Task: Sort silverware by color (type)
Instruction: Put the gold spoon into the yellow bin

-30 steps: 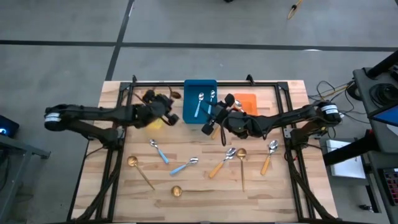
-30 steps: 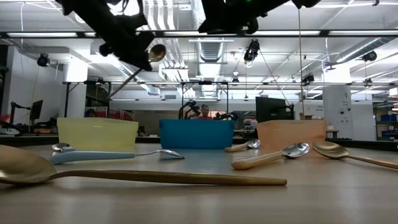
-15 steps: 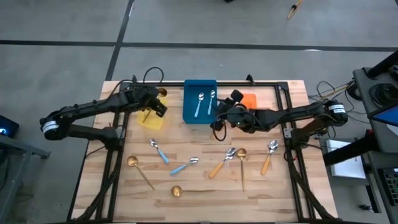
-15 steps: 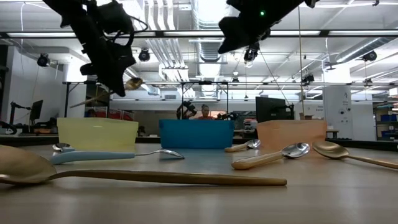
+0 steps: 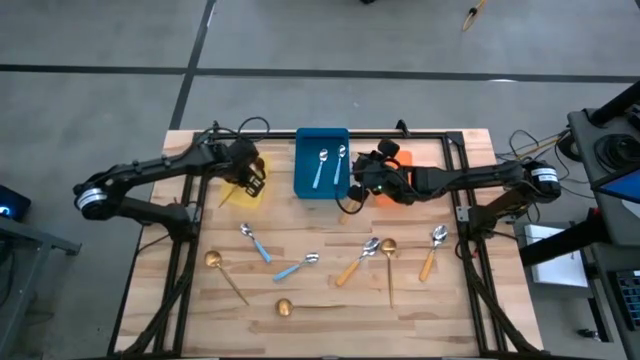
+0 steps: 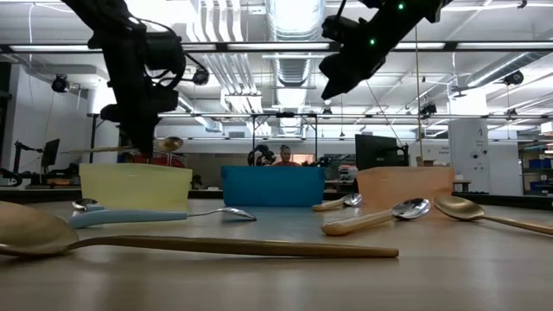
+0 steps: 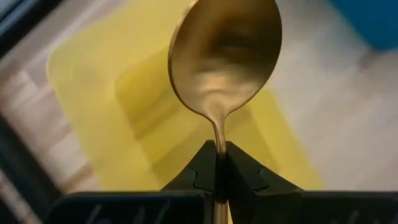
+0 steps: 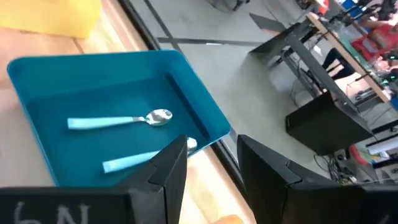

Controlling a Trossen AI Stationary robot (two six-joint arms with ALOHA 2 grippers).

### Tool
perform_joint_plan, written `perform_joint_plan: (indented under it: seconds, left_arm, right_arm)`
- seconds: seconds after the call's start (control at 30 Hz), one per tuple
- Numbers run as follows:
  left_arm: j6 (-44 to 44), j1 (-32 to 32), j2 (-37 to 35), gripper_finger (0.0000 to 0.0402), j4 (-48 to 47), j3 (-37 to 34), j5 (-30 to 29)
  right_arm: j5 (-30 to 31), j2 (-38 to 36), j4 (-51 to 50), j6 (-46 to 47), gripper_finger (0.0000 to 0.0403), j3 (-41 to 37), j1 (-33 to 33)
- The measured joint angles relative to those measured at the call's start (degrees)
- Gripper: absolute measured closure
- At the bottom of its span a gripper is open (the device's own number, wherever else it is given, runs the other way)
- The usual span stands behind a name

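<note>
My left gripper [image 5: 247, 172] [image 6: 141, 142] hangs over the yellow bin [image 5: 243, 190] [image 7: 106, 93], shut on a gold spoon [image 6: 164, 145] whose bowl [image 7: 224, 56] shows above the bin's floor. My right gripper [image 5: 358, 178] [image 8: 211, 165] stands open, high in the low view [image 6: 333, 79], between the blue bin [image 5: 322, 160] and the orange bin [image 5: 398, 165], with nothing between its fingertips. Two blue-handled spoons [image 8: 118, 122] lie in the blue bin. Several more spoons, gold [image 5: 225, 275], blue-handled [image 5: 255, 243] and orange-handled [image 5: 432, 255], lie flat on the wooden table. My left gripper pinches the gold spoon's neck [image 7: 218, 138], just behind the bowl, between its two fingers. The fingers come steeply from above and lie across the spoon. The spoon is about level and lifted clear over the yellow bin, its handle [image 6: 108, 149] reaching toward the table's left.
The three bins stand in a row along the table's far edge [image 5: 330, 132]. A dark frame rail [image 5: 180, 240] runs down each side of the table. The loose spoons take up the table's near half. People show far off in the room in the low view.
My left gripper has carried the gold spoon toward the table's far left, to above the yellow bin, sinking and tipping downward; the spoon has turned from slanting to level. My right gripper has drawn from the blue bin's near right corner toward the orange bin.
</note>
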Motion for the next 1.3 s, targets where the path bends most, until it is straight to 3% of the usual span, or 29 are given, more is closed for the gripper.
perform_joint_plan:
  seconds: [0.23, 0.63, 1.3]
  left_arm:
    - [6.1, 1.7, 5.7, 0.0402, -6.4, 7.4, 0.9]
    - [13.3, 11.6, 11.3, 0.0401, -12.3, 11.5, 12.3]
    - [10.3, 13.1, 16.7, 0.0401, -12.5, 11.4, 12.3]
  right_arm:
    - [-1.9, 0.0, 0.0, -0.7, 0.0271, -0.7, -1.7]
    - [-1.9, 0.0, 0.0, -0.8, 0.0271, -1.1, -2.6]
    - [-1.9, 0.0, 0.0, -1.2, 0.0271, -1.1, -2.6]
